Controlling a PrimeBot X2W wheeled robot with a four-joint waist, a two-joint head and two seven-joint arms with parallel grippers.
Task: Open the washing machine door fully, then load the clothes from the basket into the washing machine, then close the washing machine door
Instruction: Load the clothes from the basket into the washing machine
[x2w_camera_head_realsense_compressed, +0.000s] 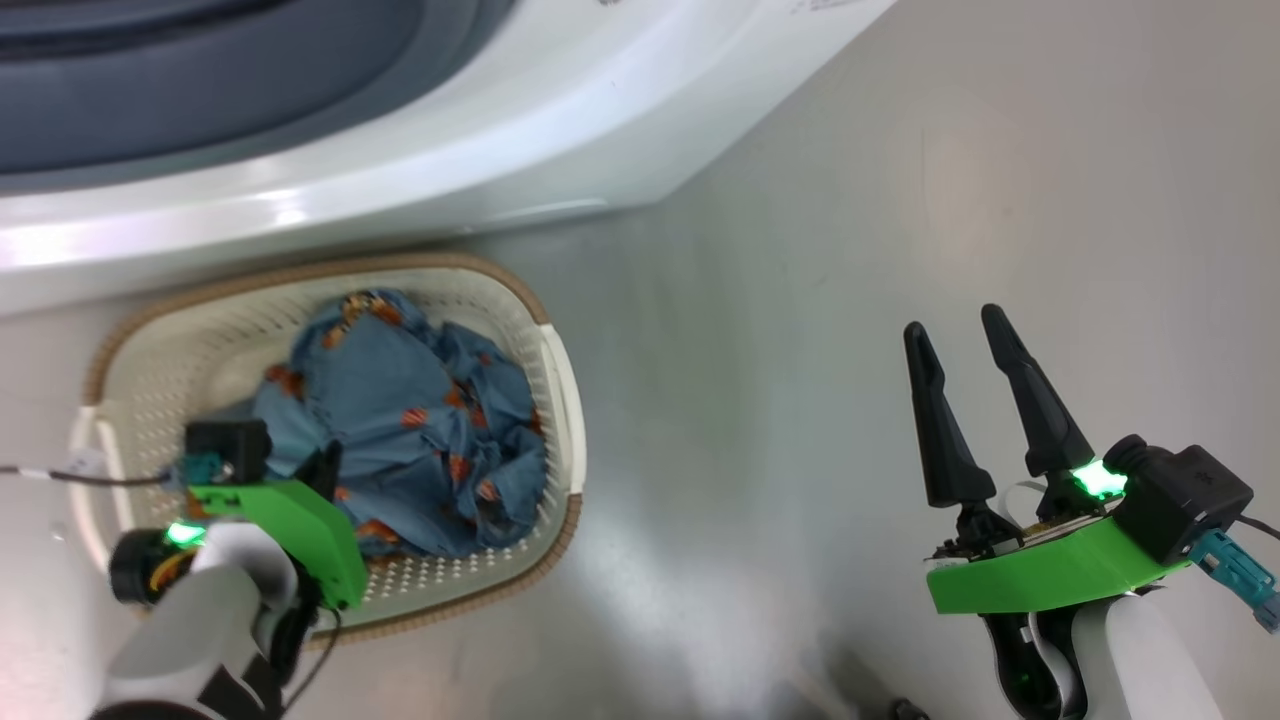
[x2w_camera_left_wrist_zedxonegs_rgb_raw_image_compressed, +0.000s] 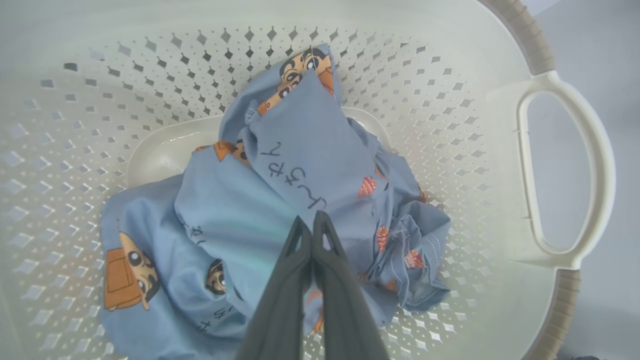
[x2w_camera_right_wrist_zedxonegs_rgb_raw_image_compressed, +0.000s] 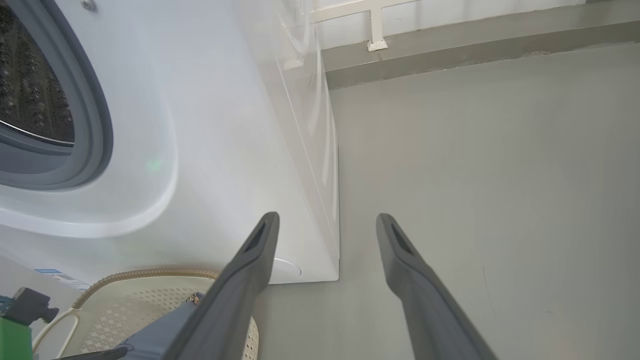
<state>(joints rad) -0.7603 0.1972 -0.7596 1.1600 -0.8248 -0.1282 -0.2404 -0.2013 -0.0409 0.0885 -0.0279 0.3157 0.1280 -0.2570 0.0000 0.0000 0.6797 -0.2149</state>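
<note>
Clothes (x2w_camera_left_wrist_zedxonegs_rgb_raw_image_compressed: 280, 200), in basket (x2w_camera_left_wrist_zedxonegs_rgb_raw_image_compressed: 597, 165): loading step. Left gripper (x2w_camera_left_wrist_zedxonegs_rgb_raw_image_compressed: 312, 218) closed at fabric, catch unclear; right gripper (x2w_camera_head_realsense_compressed: 953, 322) wide. Next: lift to washing machine (x2w_camera_head_realsense_compressed: 450, 170).

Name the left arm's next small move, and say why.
Probably lift the left gripper straight up, slowly: it looks pinched shut on the clothes, which lie in the basket, and the washing machine beside it stands open.
</note>
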